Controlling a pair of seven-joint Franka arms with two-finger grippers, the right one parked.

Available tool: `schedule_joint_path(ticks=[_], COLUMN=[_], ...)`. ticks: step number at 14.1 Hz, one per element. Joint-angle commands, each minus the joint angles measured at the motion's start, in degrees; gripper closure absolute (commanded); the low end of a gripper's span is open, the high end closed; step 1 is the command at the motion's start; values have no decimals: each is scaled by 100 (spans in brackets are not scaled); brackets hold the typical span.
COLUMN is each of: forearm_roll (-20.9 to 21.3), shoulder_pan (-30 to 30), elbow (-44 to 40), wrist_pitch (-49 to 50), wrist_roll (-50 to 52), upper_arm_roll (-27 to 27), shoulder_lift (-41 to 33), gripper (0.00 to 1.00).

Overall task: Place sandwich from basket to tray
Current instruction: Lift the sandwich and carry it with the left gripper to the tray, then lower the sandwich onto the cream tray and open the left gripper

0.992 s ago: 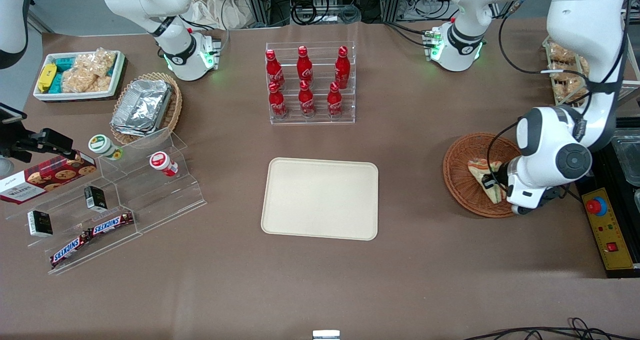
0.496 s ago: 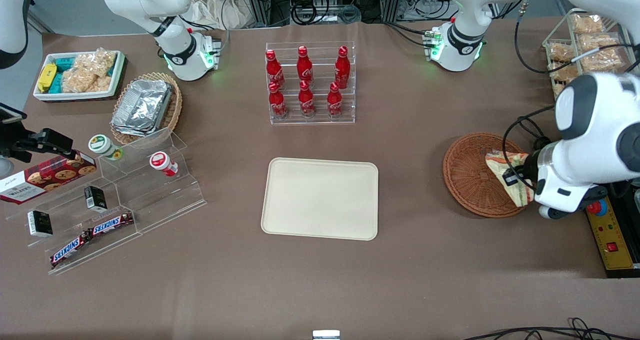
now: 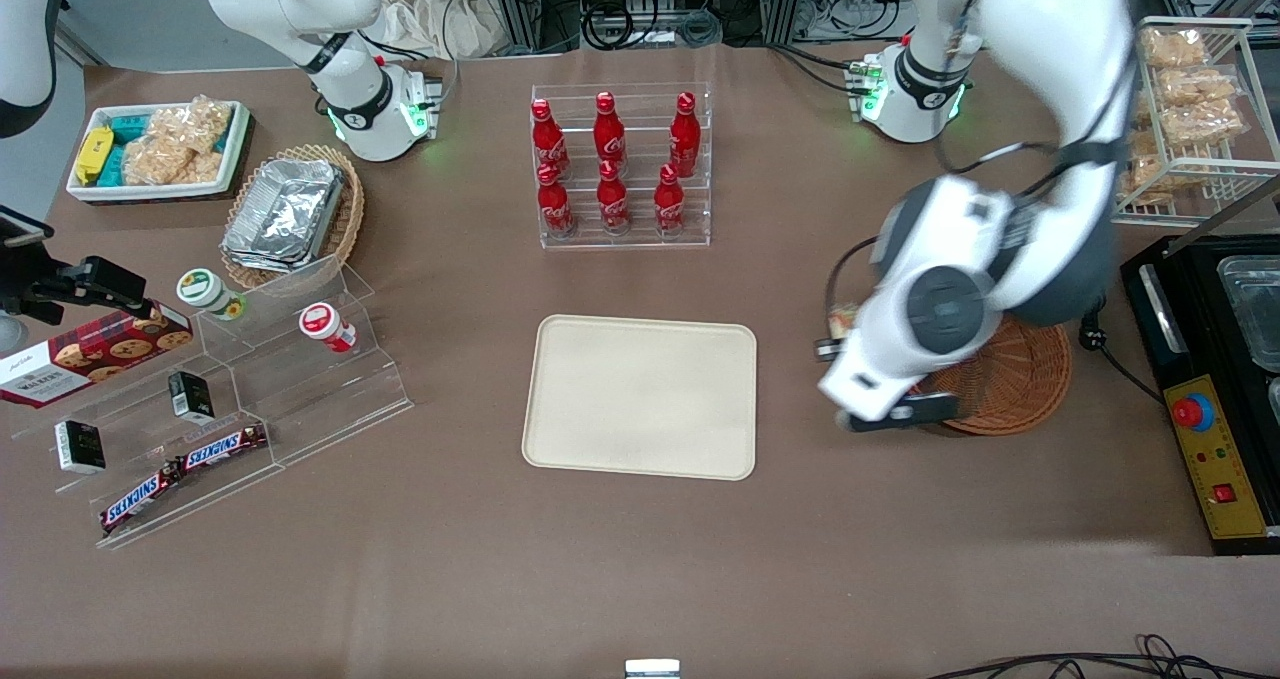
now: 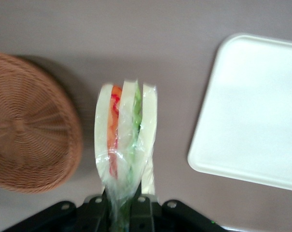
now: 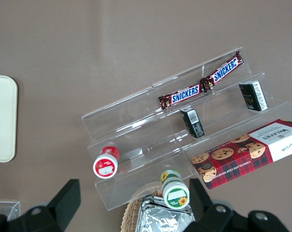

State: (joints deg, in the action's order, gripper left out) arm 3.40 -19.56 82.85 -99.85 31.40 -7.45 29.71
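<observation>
My left gripper [image 4: 127, 205] is shut on the clear-wrapped sandwich [image 4: 124, 137], a pale wedge with orange-red and green layers, and holds it up above bare brown tabletop. The reddish-brown wicker basket [image 4: 30, 125] lies to one side of it and the cream tray [image 4: 254, 111] to the other. In the front view the gripper [image 3: 833, 342] hangs between the basket [image 3: 1025, 379] and the tray [image 3: 640, 399]. Only a sliver of the sandwich [image 3: 845, 316] shows past the arm there, and the arm covers part of the basket.
A clear rack of red cola bottles [image 3: 612, 169] stands farther from the front camera than the tray. A wire rack of snack bags [image 3: 1190, 109] and a black unit with a red button [image 3: 1192, 414] sit at the working arm's end. Acrylic shelves [image 3: 230, 399] fill the parked arm's end.
The left gripper has lifted the sandwich out of the basket and swung with it toward the tray. It now hangs over the table between the two. The basket lies bare.
</observation>
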Motion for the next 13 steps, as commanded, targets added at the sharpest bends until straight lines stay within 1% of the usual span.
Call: schedule_joint_path(ticks=[1,3,5,10,13], forearm_roll=[38,38,-15,-33,-24], shoulder_pan=[-398,-636,-698,-751,-751], elbow=[-304,-620,-822,-805,-797], wrist_pitch=[-314,-413,-552,-1597,-1950], wrist_roll=[-37,-20,-29,-37,-29], upper_arm_roll=[78,77,60,-80,-133], shoulder_lift=[516,912,1159,1651,1950], gripper=[100,99,97,97,97])
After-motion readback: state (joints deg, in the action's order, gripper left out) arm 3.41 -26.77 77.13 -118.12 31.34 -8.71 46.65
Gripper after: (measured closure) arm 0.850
